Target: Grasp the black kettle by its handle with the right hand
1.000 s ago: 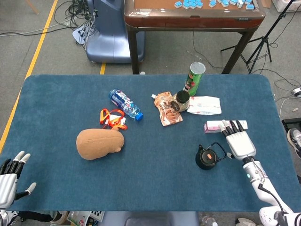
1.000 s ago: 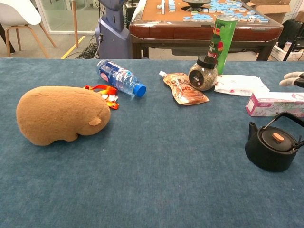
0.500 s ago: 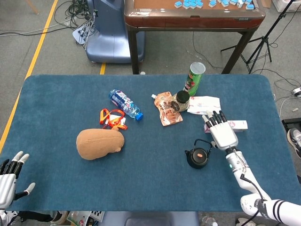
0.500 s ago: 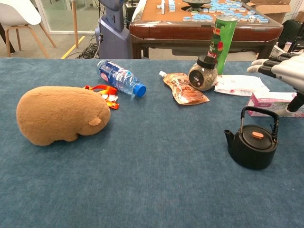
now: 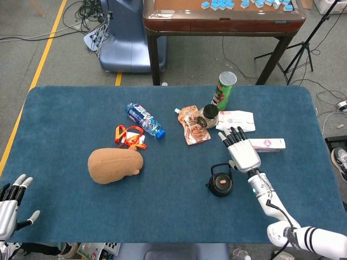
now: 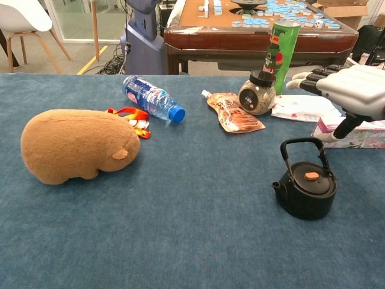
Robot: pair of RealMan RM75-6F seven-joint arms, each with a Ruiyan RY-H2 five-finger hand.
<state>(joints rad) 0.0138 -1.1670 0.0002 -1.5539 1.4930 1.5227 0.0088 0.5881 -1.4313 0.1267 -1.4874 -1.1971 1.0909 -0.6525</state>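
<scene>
A black kettle [image 5: 220, 183] stands upright on a blue cloth-covered table [image 5: 65, 108], toward the robot's right side and nearer the front edge than the other objects. Its arched handle [image 6: 302, 146] rises above a lid with a small orange knob, and its spout points to the left in both views.

The right hand [image 5: 242, 153] hovers just beside the kettle, up and to its right. In the head view the palm faces down with the fingers [image 5: 234, 135] spread and pointing away from the robot, gripping nothing. In the chest view the hand [image 6: 352, 86] floats above and to the right of the handle, and a dark thumb angles down toward a pink and white box [image 6: 355, 133] behind the kettle. Whether the hand touches the handle cannot be told; the chest view shows a gap.

The left hand [image 5: 10, 203] hovers at the table's front left corner, fingers apart and empty, well away from the kettle.

Farther back lie a brown plush toy [image 5: 115, 164], a plastic bottle [image 5: 143, 119], a pouch [image 5: 193, 125], a small jar [image 5: 208, 115], a green can [image 5: 224, 90] and a white packet [image 5: 237, 119].
</scene>
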